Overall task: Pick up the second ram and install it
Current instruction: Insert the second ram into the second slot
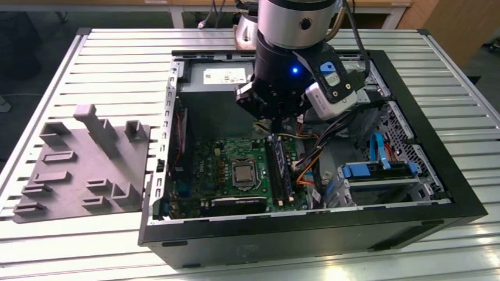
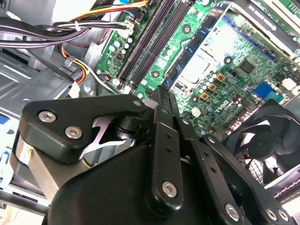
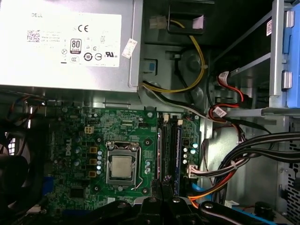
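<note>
Closest in the second wrist view: black linkages of the gripper (image 2: 162, 93), fingers pressed tip to tip. Pointing straight down into the open computer case (image 1: 312, 225), higher than the processor (image 1: 243, 173) and just off its corner, over the memory slots. Contact with anything below: cannot tell.

Next down, the second ram (image 1: 280, 170): long, dark stick with a row of small chips. Standing on edge in the slots just beside the processor, on the side toward the exterior view's right, and running parallel to that side of the socket. One end beneath the fingertips. How deep in the slot: not clear.

All around the processor, green motherboard (image 3: 75, 140), flat on the case floor.

Past the slots from the processor, bundles of black, orange and yellow cables (image 3: 253, 154). Farther the same way, toward the exterior view's right, blue drive caddy (image 1: 375, 171). On the processor's opposite side, black fan (image 2: 265, 140).

Farther off again, grey power supply (image 3: 65, 42) with a white label, against the case wall beyond the motherboard's edge.

Farthest from the processor, outside the case toward the exterior view's left: grey plastic tray (image 1: 78, 175) with raised blocks. Lying on the slatted metal table (image 1: 125, 52), just beside the case wall.
</note>
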Robot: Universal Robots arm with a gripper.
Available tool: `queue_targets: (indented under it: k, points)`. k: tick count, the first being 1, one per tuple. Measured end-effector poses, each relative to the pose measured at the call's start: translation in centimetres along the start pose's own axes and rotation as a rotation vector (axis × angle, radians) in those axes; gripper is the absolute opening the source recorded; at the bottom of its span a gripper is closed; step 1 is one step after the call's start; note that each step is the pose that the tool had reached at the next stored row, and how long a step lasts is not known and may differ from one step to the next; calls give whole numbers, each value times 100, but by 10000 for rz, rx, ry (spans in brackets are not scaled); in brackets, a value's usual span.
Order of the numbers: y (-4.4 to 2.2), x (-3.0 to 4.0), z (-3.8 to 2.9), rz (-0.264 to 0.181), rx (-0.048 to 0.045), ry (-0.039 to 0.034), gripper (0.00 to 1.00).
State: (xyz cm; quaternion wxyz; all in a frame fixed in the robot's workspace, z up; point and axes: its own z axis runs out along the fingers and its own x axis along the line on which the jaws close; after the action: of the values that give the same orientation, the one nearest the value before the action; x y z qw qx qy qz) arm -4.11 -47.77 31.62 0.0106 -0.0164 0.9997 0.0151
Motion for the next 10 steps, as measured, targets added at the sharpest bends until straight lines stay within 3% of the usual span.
queue_targets:
  k: [10]
  points:
    - [2, -30, 28, 0, 0, 0, 11]
